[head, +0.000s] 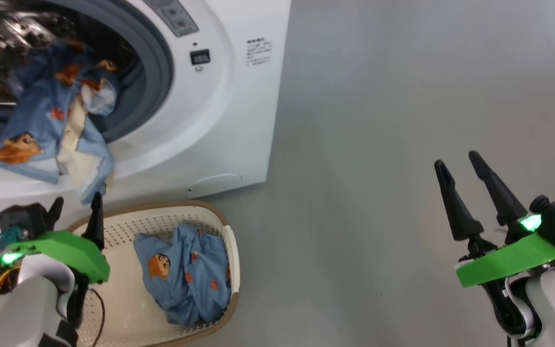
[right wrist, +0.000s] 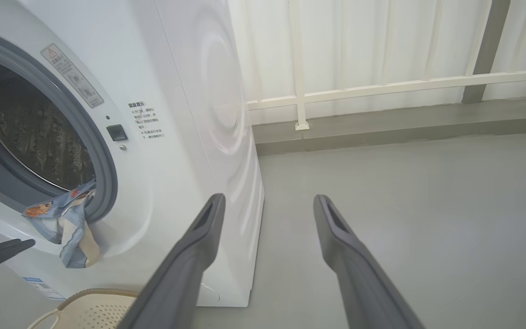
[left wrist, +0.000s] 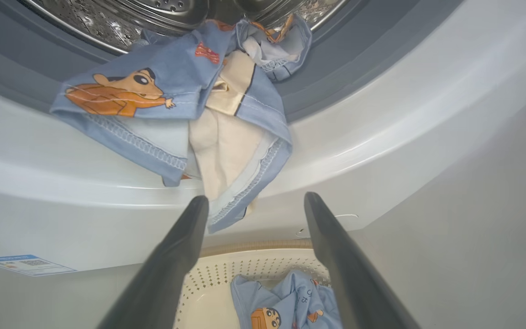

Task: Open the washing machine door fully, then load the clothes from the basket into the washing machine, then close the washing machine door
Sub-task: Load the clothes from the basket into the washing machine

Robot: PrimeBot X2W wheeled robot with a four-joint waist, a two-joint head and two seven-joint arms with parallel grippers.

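The white washing machine (head: 219,111) stands at the upper left with its drum mouth open; its door is out of view. Light blue and cream clothes (head: 51,130) hang out of the drum over the grey gasket and down the front lip. Below them the cream basket (head: 231,250) sits on the floor and holds another blue printed piece (head: 186,274). My left gripper (head: 76,209) is open over the basket's left rim, just under the hanging cloth (left wrist: 176,105), holding nothing. My right gripper (head: 455,161) is open over bare floor, far right of the machine.
Grey floor (head: 403,144) spreads to the right of the machine. The right wrist view shows a white railing (right wrist: 381,87) along a raised kerb behind it. A small blue label (left wrist: 25,265) sits low on the machine front.
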